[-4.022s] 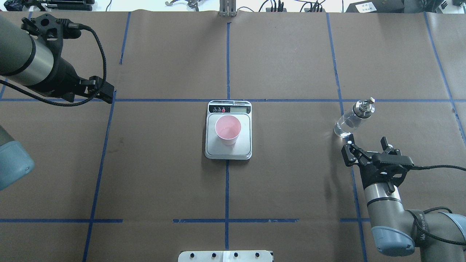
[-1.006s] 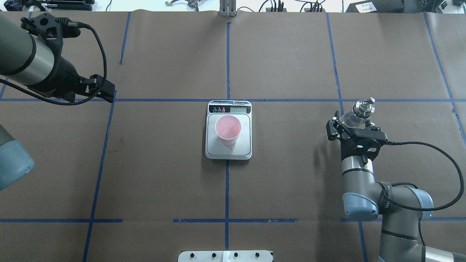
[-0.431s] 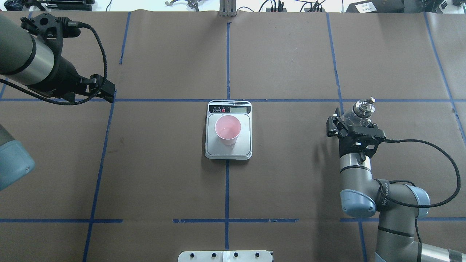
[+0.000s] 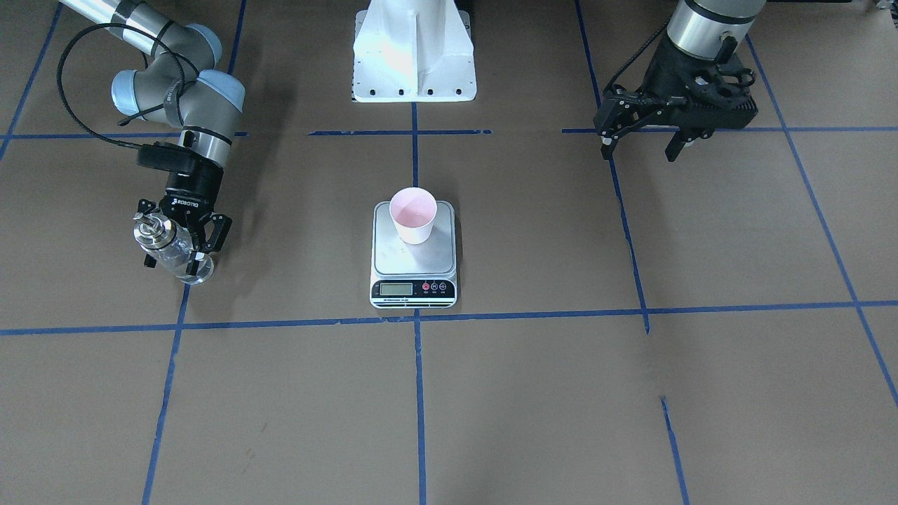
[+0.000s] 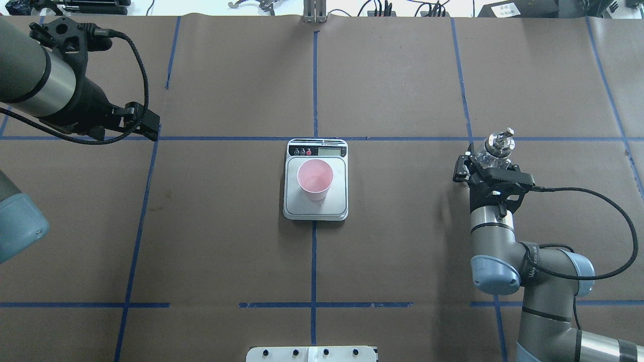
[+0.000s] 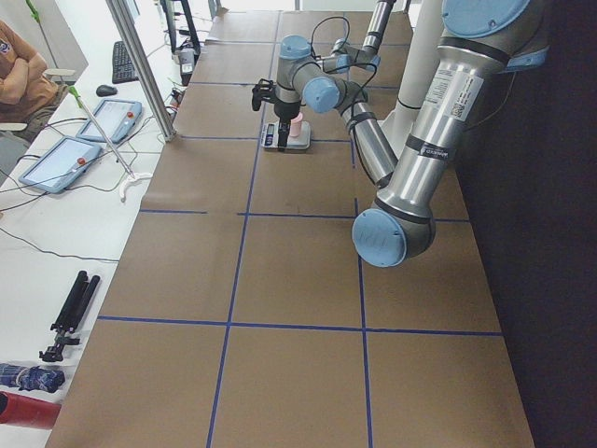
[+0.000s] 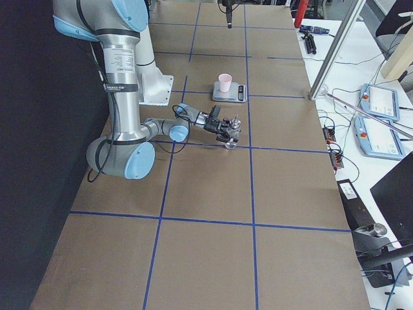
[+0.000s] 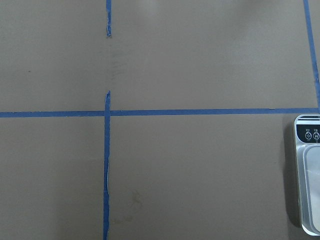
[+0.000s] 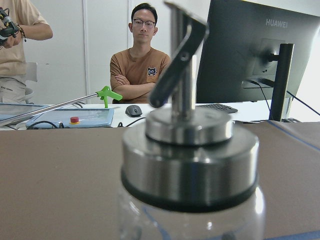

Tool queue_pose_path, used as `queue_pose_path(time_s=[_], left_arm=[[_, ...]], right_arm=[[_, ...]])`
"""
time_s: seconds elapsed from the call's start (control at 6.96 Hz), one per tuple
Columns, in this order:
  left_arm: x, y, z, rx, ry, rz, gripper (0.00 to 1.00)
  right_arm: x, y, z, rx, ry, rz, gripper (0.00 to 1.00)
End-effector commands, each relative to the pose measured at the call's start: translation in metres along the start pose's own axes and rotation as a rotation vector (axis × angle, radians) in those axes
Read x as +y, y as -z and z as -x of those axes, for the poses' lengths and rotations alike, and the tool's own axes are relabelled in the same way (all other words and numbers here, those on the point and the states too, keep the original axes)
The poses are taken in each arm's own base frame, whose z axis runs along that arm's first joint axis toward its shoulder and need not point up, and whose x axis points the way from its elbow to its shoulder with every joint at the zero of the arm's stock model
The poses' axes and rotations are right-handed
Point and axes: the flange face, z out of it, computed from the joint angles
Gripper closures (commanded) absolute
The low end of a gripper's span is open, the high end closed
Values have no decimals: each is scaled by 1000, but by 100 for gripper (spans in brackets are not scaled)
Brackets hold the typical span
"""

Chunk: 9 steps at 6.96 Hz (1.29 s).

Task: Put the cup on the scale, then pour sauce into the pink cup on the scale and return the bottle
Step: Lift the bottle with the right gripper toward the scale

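The pink cup point(image 5: 314, 178) stands upright on the silver scale point(image 5: 337, 202) at the table's middle; both also show from the front, cup point(image 4: 414, 216) on scale point(image 4: 414, 265). The clear glass bottle point(image 5: 496, 147) with its metal spout stands at the right, and my right gripper point(image 5: 487, 162) is shut on the bottle's point(image 4: 167, 247) body below the collar. No sauce in it is visible. The right wrist view is filled by the collar and spout point(image 9: 187, 125). My left gripper point(image 4: 638, 146) hangs open and empty, far from the scale.
The white robot base point(image 4: 414, 49) sits behind the scale. Two people point(image 9: 145, 65) and a monitor point(image 9: 260, 55) are beyond the table's far edge. Blue tape lines cross the brown tabletop. The scale's corner point(image 8: 309, 175) shows at the left wrist view's right edge.
My right gripper advanced from just short of the bottle to around its body and shut on it; the bottle's top shifted slightly away. The left arm, cup and scale stayed put.
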Motion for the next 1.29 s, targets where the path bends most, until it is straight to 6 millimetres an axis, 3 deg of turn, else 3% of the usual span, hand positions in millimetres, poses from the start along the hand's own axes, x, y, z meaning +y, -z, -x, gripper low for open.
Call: queue_pose_path(time_s=[0.0, 0.29, 0.72, 1.01, 1.15], left_arm=[[0, 1, -2, 4, -2, -1, 0], [0, 1, -1, 2, -1, -2, 0], [0, 1, -1, 1, -2, -5, 0], [-1, 3, -2, 3, -2, -8, 0], [0, 3, -1, 1, -3, -8, 0]], right_arm=[[-33, 3, 35, -77, 17, 22, 100], [-52, 9, 41, -136, 37, 1, 100], [-104, 39, 63, -222, 185, -4, 100], [-126, 53, 68, -265, 208, -24, 100], [-128, 57, 73, -311, 242, -8, 100]])
